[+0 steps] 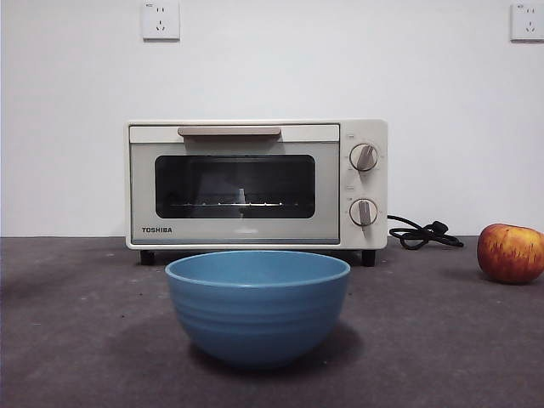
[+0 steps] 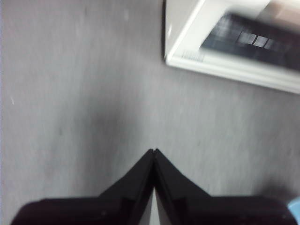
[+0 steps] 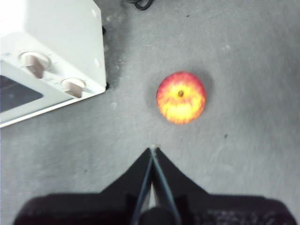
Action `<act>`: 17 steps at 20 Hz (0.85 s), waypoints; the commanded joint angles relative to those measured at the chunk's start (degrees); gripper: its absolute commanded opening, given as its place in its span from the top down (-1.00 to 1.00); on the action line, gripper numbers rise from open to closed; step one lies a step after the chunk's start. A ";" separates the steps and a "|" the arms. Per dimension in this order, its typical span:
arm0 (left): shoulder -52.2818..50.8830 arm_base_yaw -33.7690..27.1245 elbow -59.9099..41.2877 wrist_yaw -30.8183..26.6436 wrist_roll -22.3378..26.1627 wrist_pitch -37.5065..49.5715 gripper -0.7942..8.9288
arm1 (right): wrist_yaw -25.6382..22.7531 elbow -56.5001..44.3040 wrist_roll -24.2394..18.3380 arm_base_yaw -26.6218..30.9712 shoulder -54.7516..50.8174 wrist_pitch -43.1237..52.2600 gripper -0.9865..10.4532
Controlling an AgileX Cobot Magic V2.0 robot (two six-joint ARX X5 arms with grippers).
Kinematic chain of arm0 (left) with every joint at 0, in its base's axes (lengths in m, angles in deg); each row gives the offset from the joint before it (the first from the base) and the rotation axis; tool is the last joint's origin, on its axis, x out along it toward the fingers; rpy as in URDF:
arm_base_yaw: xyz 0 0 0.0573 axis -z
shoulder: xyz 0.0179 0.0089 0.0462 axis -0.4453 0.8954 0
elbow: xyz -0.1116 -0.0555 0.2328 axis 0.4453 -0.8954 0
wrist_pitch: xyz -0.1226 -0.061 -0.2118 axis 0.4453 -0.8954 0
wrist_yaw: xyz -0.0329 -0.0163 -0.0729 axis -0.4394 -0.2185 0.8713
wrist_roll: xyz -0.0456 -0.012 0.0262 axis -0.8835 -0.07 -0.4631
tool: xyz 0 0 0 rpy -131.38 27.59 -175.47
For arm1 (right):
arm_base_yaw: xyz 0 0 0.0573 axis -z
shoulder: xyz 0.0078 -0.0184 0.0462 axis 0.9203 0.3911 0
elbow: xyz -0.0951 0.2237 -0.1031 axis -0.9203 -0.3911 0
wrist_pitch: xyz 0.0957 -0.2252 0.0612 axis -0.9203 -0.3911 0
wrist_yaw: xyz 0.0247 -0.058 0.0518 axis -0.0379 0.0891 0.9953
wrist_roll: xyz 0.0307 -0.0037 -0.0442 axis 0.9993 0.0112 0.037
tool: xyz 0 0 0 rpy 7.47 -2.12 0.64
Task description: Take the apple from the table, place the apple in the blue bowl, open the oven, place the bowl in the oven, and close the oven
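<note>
The red and yellow apple (image 1: 510,252) rests on the dark grey table (image 1: 76,340) at the far right. From above, the apple (image 3: 181,97) lies a short way beyond my right gripper (image 3: 153,149), which is shut and empty. The blue bowl (image 1: 257,306) stands empty near the front, centred before the cream oven (image 1: 255,183), whose glass door is closed. My left gripper (image 2: 153,151) hangs shut over bare table, with an oven corner (image 2: 234,42) ahead of it. Neither arm shows in the front view.
A black cord (image 1: 422,234) lies coiled on the table between the oven and the apple. A white wall with two sockets (image 1: 161,19) stands behind. The oven's knob side (image 3: 51,70) is close beside the apple.
</note>
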 commanded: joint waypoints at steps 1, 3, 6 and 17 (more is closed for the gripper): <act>1.25 -0.11 -0.04 1.99 2.21 -2.36 0.85 | 0.20 3.28 -4.07 0.00 4.37 -0.66 0.82; 2.01 -0.04 -0.04 3.23 3.52 -3.98 0.85 | 0.17 6.49 -4.28 0.00 8.90 -1.33 0.69; 2.21 -0.02 -0.04 5.38 3.50 -4.22 0.85 | 0.20 10.32 -6.08 -0.04 15.47 -1.62 0.52; 2.23 0.66 -0.04 5.33 3.41 -5.42 0.85 | 0.00 20.48 -10.49 -0.09 36.11 -3.85 -0.39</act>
